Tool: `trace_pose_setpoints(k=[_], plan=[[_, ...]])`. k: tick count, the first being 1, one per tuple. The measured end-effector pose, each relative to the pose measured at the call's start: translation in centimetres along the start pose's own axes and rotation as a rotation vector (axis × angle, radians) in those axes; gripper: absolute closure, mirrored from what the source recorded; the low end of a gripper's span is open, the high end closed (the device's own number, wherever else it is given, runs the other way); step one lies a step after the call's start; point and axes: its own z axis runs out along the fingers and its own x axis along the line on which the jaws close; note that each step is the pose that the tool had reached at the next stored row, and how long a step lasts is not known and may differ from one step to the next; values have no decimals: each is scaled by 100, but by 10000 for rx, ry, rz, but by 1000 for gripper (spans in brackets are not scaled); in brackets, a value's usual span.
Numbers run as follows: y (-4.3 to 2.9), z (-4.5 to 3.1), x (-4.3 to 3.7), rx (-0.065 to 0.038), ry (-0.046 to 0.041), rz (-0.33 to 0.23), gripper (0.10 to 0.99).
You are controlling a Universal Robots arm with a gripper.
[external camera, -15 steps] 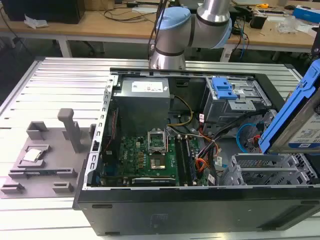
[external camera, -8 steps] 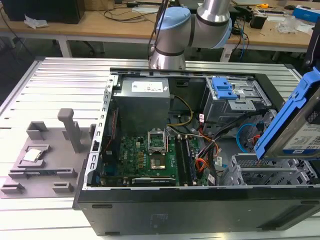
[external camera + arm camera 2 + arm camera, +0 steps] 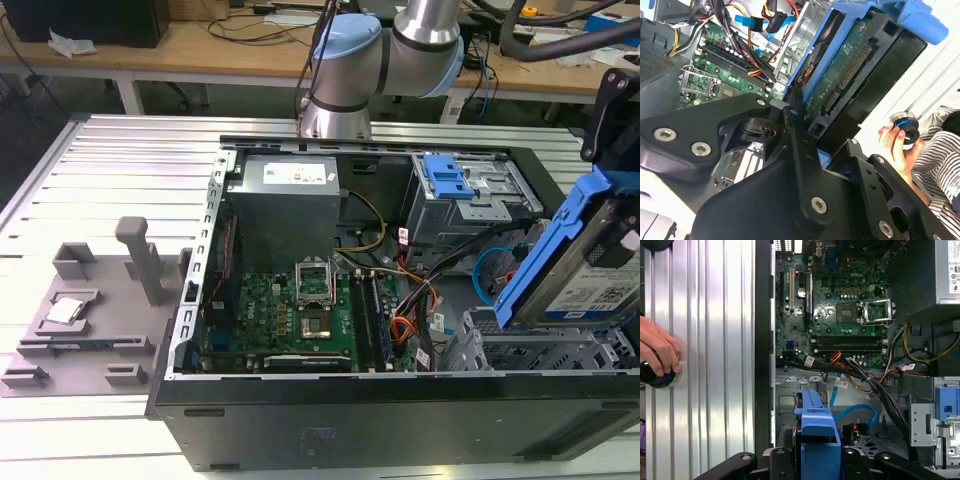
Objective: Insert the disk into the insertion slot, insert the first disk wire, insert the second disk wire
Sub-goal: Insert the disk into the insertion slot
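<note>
Above insertion slot (image 3: 540, 350), disk (image 3: 580, 270), seemingly aloft.

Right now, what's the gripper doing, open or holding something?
Gripper: closed on the disk, held tilted above the drive cage.
Person's hand: on a black knob.

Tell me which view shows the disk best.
Exterior view: the disk is tilted above the insertion slot, blue carrier and label visible. Second wrist view shows its circuit-board underside; first wrist view, the carrier's blue end.
</note>
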Motion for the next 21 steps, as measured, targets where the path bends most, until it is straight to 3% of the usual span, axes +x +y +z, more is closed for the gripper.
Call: trace_pose_setpoints(k=[15, 21], plan=[[20, 187, -110, 0, 2, -2, 725], [21, 305, -121, 0, 1, -3, 725]])
